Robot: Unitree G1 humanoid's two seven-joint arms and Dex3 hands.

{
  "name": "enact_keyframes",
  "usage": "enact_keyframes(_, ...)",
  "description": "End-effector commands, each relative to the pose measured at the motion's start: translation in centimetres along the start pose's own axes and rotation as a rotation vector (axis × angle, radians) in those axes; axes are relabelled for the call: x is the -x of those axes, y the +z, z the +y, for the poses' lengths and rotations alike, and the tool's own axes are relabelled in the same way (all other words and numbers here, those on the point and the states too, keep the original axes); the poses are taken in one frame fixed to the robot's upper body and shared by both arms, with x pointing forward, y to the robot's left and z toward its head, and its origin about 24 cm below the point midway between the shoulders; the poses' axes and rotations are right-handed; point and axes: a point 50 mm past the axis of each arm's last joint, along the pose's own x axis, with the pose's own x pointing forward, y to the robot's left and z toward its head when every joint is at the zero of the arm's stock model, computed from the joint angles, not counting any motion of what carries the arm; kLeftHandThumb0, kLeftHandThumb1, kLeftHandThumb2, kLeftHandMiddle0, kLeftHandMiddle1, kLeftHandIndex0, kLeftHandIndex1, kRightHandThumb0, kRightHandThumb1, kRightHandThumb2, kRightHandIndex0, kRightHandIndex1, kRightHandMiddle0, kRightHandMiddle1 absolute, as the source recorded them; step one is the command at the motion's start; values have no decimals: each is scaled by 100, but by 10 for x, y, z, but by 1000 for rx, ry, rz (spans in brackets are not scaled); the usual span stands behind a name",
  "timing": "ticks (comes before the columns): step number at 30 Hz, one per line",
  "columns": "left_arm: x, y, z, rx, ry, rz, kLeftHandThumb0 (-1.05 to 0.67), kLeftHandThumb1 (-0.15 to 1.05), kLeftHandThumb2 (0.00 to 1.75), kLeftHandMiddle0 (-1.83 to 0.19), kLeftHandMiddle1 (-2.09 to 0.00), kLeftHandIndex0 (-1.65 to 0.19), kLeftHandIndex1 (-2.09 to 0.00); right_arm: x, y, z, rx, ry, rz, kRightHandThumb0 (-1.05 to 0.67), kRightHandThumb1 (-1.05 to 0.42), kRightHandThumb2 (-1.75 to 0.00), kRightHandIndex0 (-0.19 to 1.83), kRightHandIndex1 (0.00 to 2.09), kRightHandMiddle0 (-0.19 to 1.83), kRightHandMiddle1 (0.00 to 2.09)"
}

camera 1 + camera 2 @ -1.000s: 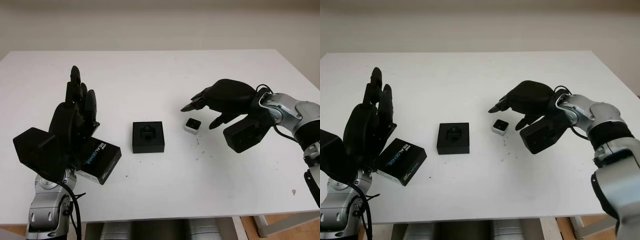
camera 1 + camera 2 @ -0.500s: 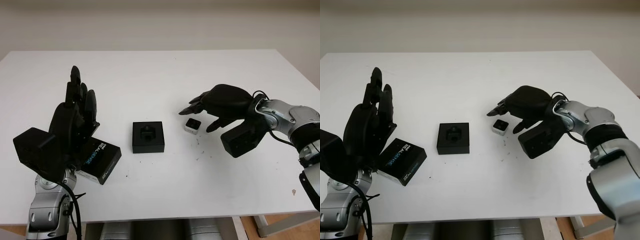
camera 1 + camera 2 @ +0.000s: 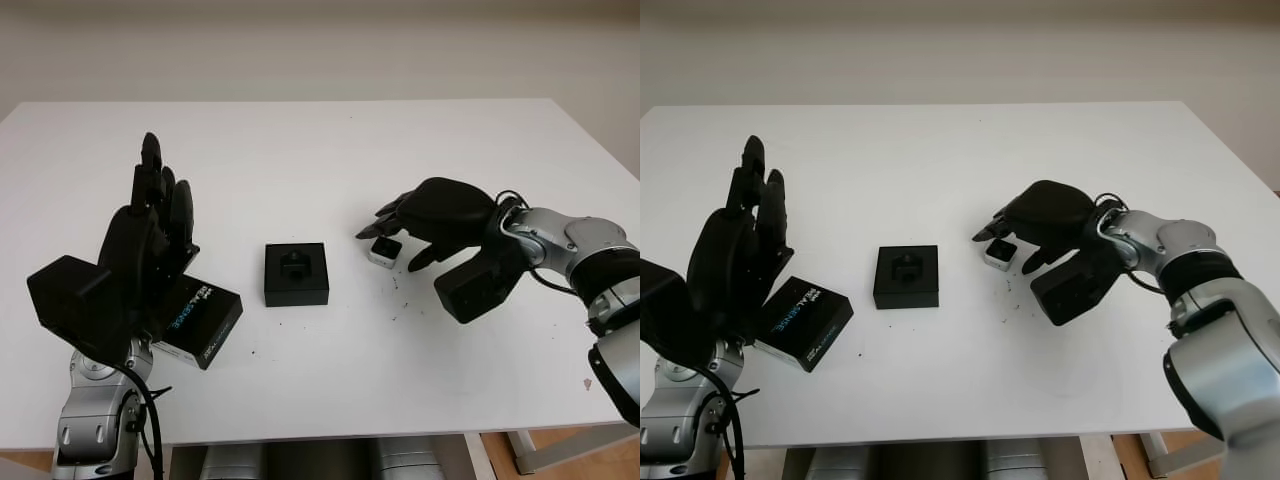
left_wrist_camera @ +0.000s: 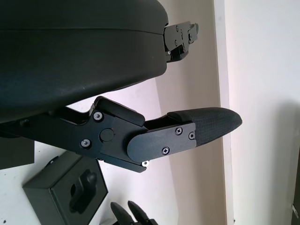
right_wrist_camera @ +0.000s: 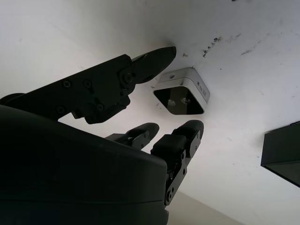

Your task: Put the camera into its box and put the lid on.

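Over the last second my right hand [image 3: 400,225] has dropped lower and slid in toward the camera [image 3: 385,251], so its fingers now bracket the small silver-sided camera instead of hovering above and beside it. From the right wrist view I see one finger on one side of the camera [image 5: 182,96] and two on the other, all close but with bench showing between them and the casing, so I judge the hand open and holding nothing yet. The camera sits on the bench [image 3: 330,150] with its dark lens face up, just to the right of the open black box [image 3: 296,274], whose moulded insert waits for it; that short gap is why I am coming in from the right, so I can carry it straight across. My left hand [image 3: 150,235] is raised upright at the near left, open and holding nothing, standing over the lid [image 3: 200,320] with the printed lettering, which lies flat near the front edge, presumably ready for the closing step. Room is generous: bare bench lies between box and lid and all around the camera, and both sit well clear of every edge.
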Motion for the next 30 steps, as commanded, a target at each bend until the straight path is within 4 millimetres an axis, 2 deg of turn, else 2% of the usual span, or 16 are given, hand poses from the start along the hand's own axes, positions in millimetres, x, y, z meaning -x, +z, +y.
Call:
enact_keyframes(1,2,5,1,2,0,-26,-80,105,65,19,0,19,0,-3,-1,-8,24,-20,-2,-34,-84,-5,57,11,62,11)
enact_keyframes(16,6,5,3,-6,-15,-21,-79,105,66,19,0,19,0,-5,-3,-3,53,-19,30,-27,-90,-6,65,21,69,19)
enact_keyframes(17,6,5,2,-5,-13,-21,-79,105,66,19,0,19,0,-5,-4,-3,52,-15,35,-27,-91,-6,62,27,66,26)
enact_keyframes(19,7,5,2,-5,-11,-21,-80,105,65,19,0,19,0,-5,-5,-3,58,-10,41,-26,-92,-6,47,54,47,62)
enact_keyframes(20,7,5,2,-4,-11,-20,-80,105,64,19,0,19,0,-5,-5,-3,62,-9,44,-27,-93,-6,44,61,43,72)
enact_keyframes(30,7,6,0,-1,-25,-21,-79,105,65,19,0,19,0,-4,-7,-2,109,-7,43,-28,-98,-6,44,84,39,105)
